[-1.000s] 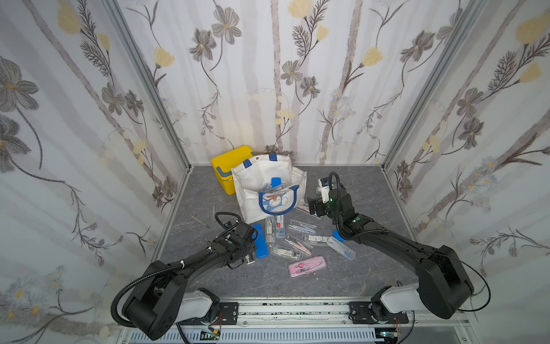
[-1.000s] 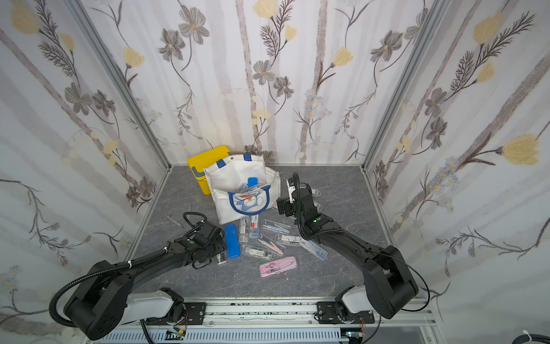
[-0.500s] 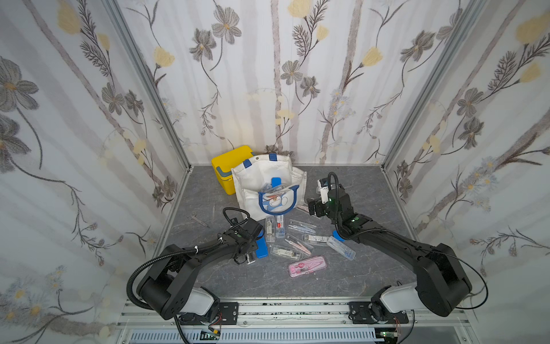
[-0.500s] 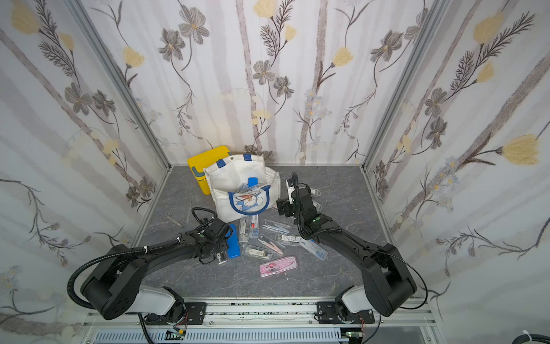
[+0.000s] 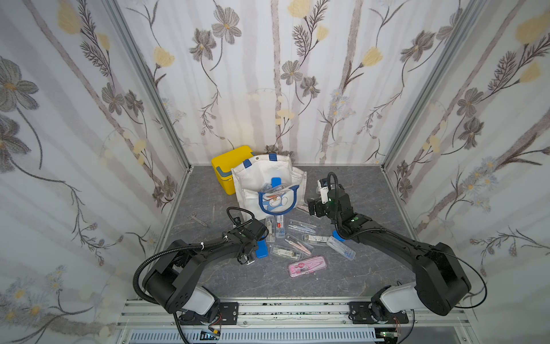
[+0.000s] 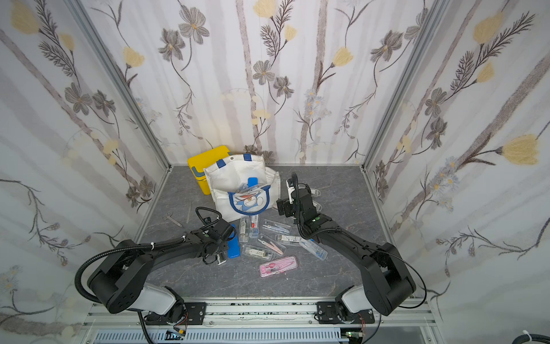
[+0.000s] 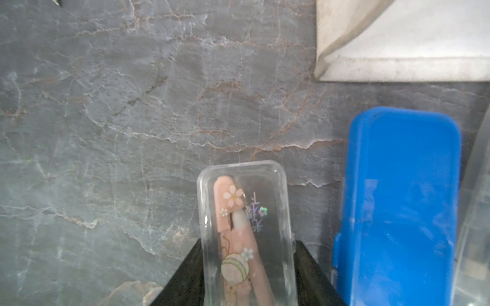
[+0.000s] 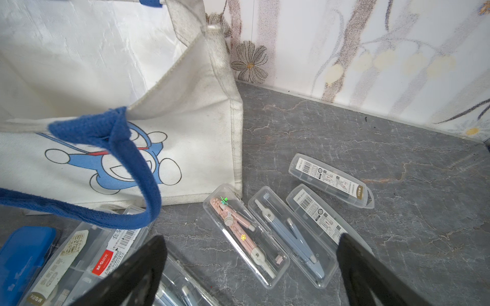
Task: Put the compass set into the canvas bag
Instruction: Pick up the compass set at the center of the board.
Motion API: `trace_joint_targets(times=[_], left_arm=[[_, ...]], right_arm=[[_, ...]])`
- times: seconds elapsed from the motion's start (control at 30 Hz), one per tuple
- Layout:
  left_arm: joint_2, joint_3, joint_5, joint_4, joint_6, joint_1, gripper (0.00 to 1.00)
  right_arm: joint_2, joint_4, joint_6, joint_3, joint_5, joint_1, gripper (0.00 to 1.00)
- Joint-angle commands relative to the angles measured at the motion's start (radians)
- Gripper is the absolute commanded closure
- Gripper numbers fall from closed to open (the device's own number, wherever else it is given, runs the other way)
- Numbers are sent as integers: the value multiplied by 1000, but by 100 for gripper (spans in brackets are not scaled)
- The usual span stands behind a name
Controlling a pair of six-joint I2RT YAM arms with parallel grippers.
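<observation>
Left claw point(image 7: 248, 246) grips clear rounded case point(image 7: 267, 182) (pink compass point(image 7: 230, 201)); veined tabletop point(image 7: 132, 127).

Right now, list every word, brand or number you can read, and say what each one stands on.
"M&G": on the red-labelled case, right wrist view.
"M&G": on the beige-labelled case beside it.
Chinese characters on both: too blurred to read.
Barcoded cases: digits and fine print too small to read.
Pink compass case: flower print, no words.
Canvas bag: cartoon cat, no words.
Top views: nothing legible.
</observation>
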Motion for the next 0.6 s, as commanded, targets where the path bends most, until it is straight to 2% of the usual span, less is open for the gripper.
trace_joint_targets(times=[0.0,0.3,0.57], left_arm=[[-4,-11,98,5,-15,-2,54],[-85,-35,66,3,-23,-4,55],[-257,-25,12,-34,-13,-3,56]], right_arm=[[6,14,-3,2,-3,1,0],[10,14,-2,3,-4,-1,1],[14,15,-1,8,-8,-2,1]])
